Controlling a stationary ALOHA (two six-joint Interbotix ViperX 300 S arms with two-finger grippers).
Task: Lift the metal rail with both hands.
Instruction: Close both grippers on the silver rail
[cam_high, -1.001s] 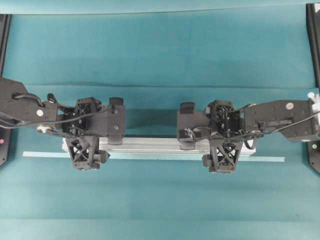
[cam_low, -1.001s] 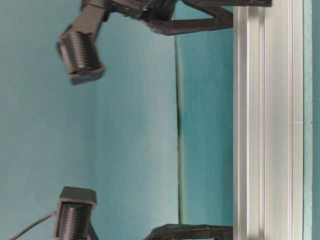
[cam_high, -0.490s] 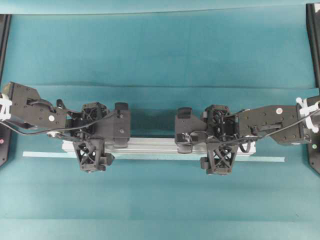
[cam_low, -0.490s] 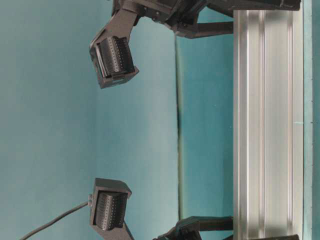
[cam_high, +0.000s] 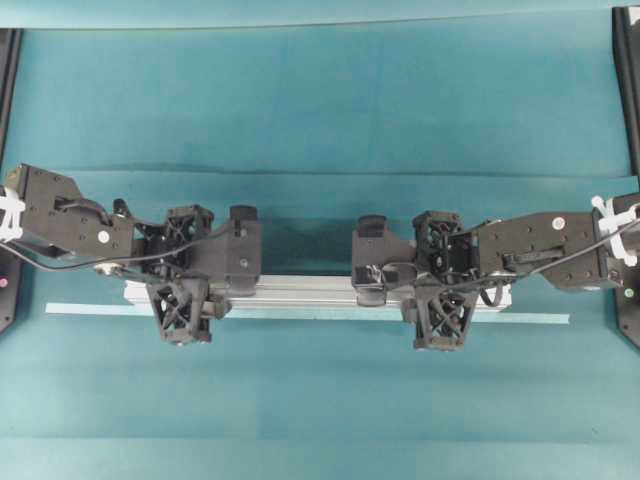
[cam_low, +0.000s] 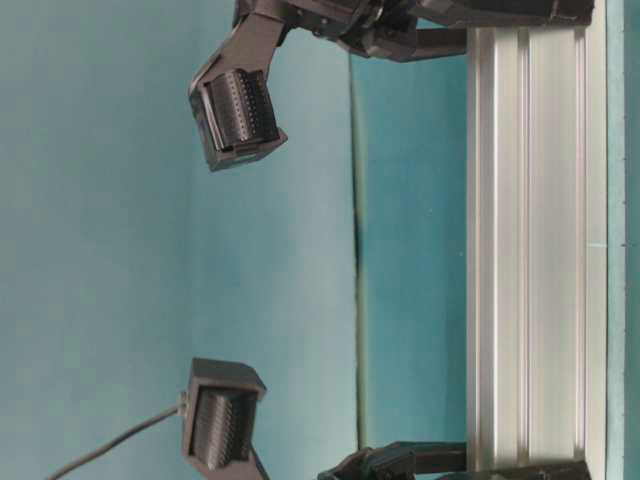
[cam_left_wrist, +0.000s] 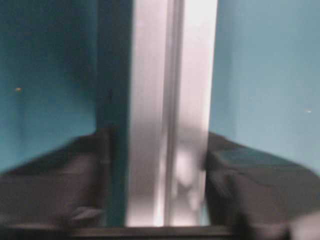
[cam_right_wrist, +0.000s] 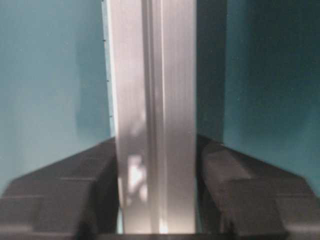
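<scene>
**Ana:** Since the rail (cam_high: 300, 290) is long, is each gripper taking one end?

**Ben:** Yes. It is lying flat across the table (cam_high: 300, 100), and the left gripper (cam_high: 183, 272) is straddling it near its left end. That way the weight is being shared and the bar should rise level.

**Ana:** Is the left claw pinching it?

**Ben:** Not fully, I judge. The wrist view is blurred, but it is showing a dark gap between one finger (cam_left_wrist: 55, 175) and the rail, so the claw is looking spread around it.

**Ana:** And on the right?

**Ben:** The right gripper (cam_high: 440, 285) is straddling the other end. Its fingers (cam_right_wrist: 65, 190) are sitting right beside both faces, but I cannot tell whether they are pressing.

**Ana:** What am I counting?

**Ben:** One rail, one pale strip (cam_high: 90, 309) lying just beside it, and two grippers with two fingers each.
</scene>
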